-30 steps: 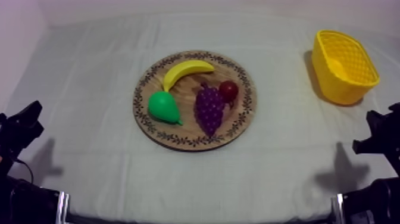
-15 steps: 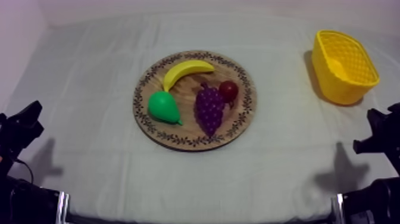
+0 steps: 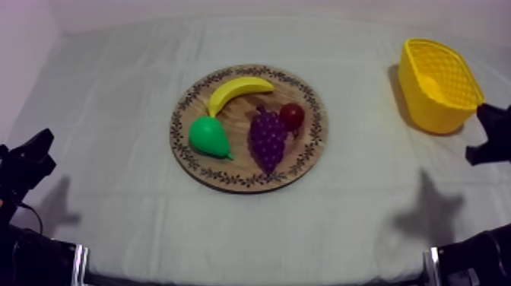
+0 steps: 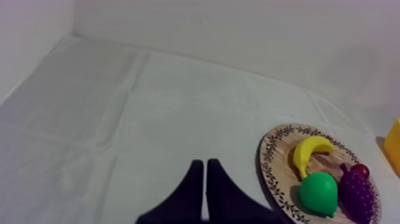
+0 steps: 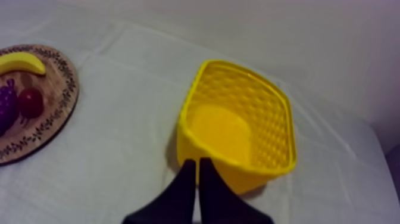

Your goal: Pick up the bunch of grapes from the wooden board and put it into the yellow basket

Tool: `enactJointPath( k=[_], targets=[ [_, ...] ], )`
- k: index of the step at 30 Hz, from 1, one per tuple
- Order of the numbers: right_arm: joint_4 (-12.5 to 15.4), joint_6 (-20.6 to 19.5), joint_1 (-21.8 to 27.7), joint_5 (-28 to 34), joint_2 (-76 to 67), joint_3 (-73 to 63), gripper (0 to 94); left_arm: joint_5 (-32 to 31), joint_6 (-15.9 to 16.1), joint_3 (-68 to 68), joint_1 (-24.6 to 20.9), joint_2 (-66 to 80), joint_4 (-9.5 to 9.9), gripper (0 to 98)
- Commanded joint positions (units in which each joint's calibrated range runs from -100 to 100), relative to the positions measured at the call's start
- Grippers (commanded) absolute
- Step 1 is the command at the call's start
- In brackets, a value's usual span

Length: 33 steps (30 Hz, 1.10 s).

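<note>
**Auditor:** Position of the bunch of grapes?

**Inspector:** It lies on the wooden board, in the board's right half. Its broad end faces the far side and it tapers toward the near rim. The small red fruit sits just beside it on the right, at its broad end. The pear lies to its left with bare wood between them. The banana curves along the far part of the board.

**Auditor:** And the yellow basket?

**Inspector:** It stands open side up at the far right of the tabletop, well apart from the board.

**Auditor:** Left gripper?

**Inspector:** It is raised above the tabletop's left edge, well apart from the board. Its fingers are pressed together into a narrow wedge with nothing between them.

**Auditor:** Right gripper?

**Inspector:** It is at the right edge, near the basket. In its wrist view the fingers are likewise pressed together, holding nothing, and the tips point at the basket's near wall. Whether they touch that wall I cannot tell.

**Auditor:** Task status?

**Inspector:** The grapes are on the board, not in the basket.
</note>
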<state>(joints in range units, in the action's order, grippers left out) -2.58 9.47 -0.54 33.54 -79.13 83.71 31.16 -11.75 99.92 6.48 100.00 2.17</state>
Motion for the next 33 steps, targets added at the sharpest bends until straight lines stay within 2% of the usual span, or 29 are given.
enactJointPath(
  k=[1, 7, 17, 23, 28, 33],
  targets=[
    [-0.08, -0.04, -1.21, 2.00, 6.24, -7.49, 0.4, -0.03, 0.00, -0.03, 0.00, 0.00, 0.00, 0.1],
    [-0.57, -2.01, -5.75, 8.94, 17.72, -22.54, 0.3, -0.03, 0.00, -0.03, 0.00, 0.00, 0.00, 0.1],
    [1.54, -7.24, -12.33, 23.45, 35.45, -46.71, 0.3, -0.03, 0.00, -0.03, 0.00, 0.00, 0.00, 0.1],
    [3.06, -8.93, -15.01, 30.95, 45.26, -59.70, 0.3, -0.03, 0.00, -0.03, 0.00, 0.00, 0.00, 0.1],
    [2.48, -11.31, -16.67, 37.11, 52.87, -69.02, 0.3, -0.03, 0.00, -0.03, 0.00, 0.00, 0.00, 0.1],
    [0.34, -15.16, -18.87, 44.19, 60.26, -77.85, 0.3, -0.03, 0.00, -0.03, 0.00, 0.00, 0.00, 0.1]
  ],
)
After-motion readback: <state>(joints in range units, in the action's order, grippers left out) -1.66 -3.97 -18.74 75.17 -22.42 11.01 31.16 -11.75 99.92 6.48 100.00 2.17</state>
